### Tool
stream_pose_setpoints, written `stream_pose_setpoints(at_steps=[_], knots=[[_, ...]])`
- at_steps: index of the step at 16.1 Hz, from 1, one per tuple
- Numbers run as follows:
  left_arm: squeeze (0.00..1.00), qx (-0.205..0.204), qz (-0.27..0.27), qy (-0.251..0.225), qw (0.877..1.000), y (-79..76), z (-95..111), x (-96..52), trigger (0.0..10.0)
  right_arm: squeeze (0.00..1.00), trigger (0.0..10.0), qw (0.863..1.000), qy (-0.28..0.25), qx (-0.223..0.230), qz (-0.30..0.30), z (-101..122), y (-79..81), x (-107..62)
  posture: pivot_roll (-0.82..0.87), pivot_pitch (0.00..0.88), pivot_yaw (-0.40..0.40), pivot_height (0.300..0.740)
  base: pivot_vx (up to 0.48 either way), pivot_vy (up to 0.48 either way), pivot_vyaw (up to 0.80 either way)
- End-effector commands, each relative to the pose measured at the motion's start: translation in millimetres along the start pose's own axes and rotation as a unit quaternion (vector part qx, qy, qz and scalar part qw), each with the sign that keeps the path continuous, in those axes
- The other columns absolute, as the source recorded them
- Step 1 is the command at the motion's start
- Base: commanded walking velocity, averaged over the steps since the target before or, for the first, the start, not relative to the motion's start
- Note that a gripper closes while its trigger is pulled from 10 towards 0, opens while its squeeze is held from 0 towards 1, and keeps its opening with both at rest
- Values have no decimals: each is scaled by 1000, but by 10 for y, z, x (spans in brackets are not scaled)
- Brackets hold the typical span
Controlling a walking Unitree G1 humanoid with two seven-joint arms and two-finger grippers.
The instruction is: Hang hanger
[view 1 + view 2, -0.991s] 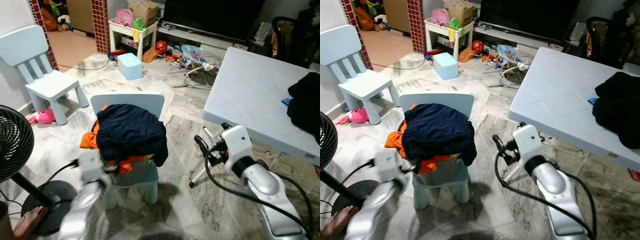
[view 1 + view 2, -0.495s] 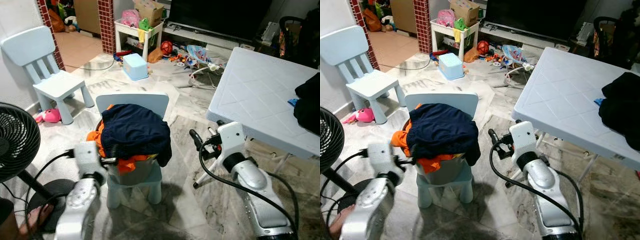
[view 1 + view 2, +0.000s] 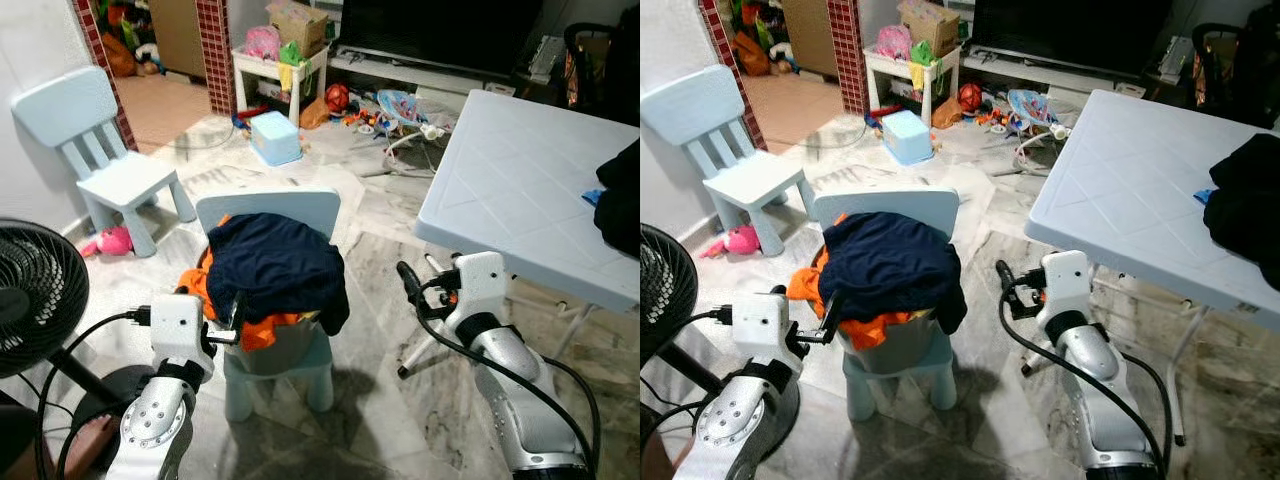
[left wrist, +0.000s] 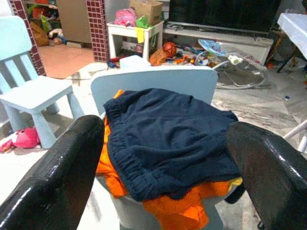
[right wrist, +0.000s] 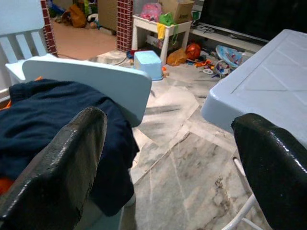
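Observation:
A pile of clothes lies on a small light-blue chair (image 3: 268, 205): a navy garment (image 3: 275, 265) on top of an orange one (image 3: 262, 330). My left gripper (image 3: 236, 312) is open, level with the pile's front left side and pointing at it. In the left wrist view its black fingers (image 4: 57, 177) stand wide apart with the navy garment (image 4: 168, 134) ahead between them. My right gripper (image 3: 415, 285) is open with nothing in it. It hovers to the right of the chair, near the table's edge.
A white table (image 3: 520, 190) with a black garment (image 3: 622, 195) on it stands at the right. A black fan (image 3: 35, 290) and its cable are at the left. Behind are a second blue chair (image 3: 110, 170), a blue box (image 3: 275, 135) and scattered toys.
The camera has shifted a little. My left arm has come up from low and blurred to steady in front of the clothes pile. The right gripper has stayed in about the same place.

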State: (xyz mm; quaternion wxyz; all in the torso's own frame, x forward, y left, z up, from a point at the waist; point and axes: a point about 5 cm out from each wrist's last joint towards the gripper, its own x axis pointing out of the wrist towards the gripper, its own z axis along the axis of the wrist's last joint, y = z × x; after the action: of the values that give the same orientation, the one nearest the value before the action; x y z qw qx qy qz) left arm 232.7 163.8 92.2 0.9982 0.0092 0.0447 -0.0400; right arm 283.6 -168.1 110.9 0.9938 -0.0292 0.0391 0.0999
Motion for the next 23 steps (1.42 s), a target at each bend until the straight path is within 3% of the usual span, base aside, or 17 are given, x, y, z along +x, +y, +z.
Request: stream_pose_setpoints(at_steps=[1,15,23], knots=[[0,1,-1,-6,1000,2,12,31,10000,0,10000,1000,-4,-5,-13,16,-81,27,-41,0,-50,740,281,0,0],[0,-15,-4,-4,1000,-90,-26,98,10000,0,10000,999,-20,-38,11,72,-29,66,-53,0,-66,740,370,0,0],[0,-12,9,1,1000,-107,-40,137,10000,0,10000,998,-24,-52,25,85,1,67,-56,0,-72,740,0,0,100]])
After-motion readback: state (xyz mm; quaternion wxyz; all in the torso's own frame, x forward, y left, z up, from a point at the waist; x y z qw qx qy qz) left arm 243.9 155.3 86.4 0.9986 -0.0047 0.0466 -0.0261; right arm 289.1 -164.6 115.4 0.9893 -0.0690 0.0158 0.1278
